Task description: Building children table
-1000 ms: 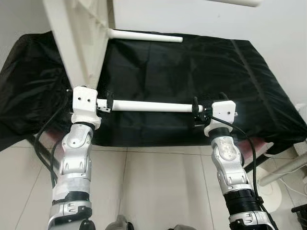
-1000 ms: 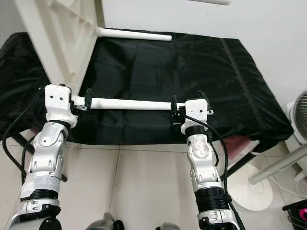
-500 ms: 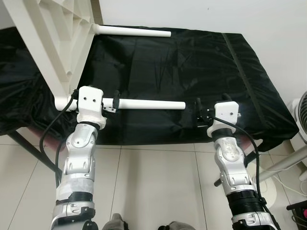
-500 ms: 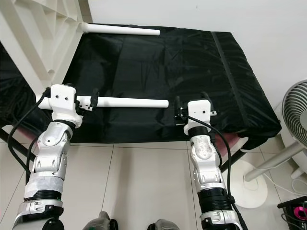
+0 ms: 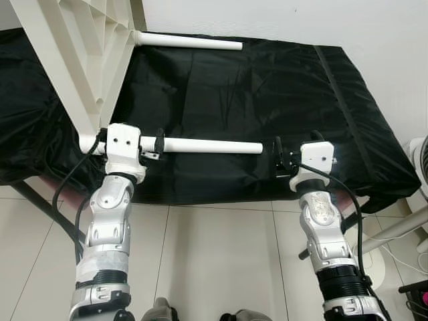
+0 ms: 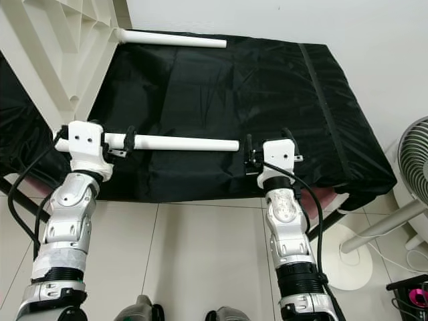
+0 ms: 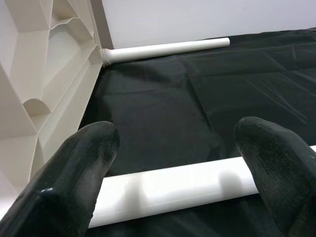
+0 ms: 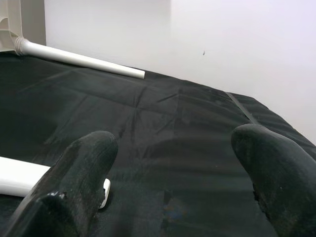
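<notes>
The near white leg (image 5: 210,146) is not sitting in the right gripper (image 5: 277,156), whose black fingers are spread wide with nothing between them, just beyond the leg's free end. That leg is a smooth, round plastic tube lying level above the black cloth (image 5: 281,93), its other end meeting the corner of the white tabletop (image 5: 73,53). The left gripper (image 5: 159,142) is sitting at that end, its rubbery fingers (image 7: 74,182) parted along the length of the tube; whether they are pressing on it cannot be told. The tabletop is standing tilted on its edge at the robot's left, showing a moulded underside of ribs and hollow triangular cells. A second white leg (image 5: 190,42), the same smooth tube, is sticking out sideways from the tabletop's far corner, over the back of the cloth.

The cloth is thin, slightly shiny and creased, draping over a low table and hanging off its front edge. Pale glossy floor tiles (image 5: 221,261) are lying below, a plain white wall (image 6: 281,20) is standing behind, and a white pedestal fan (image 6: 408,174) is standing at the robot's right.
</notes>
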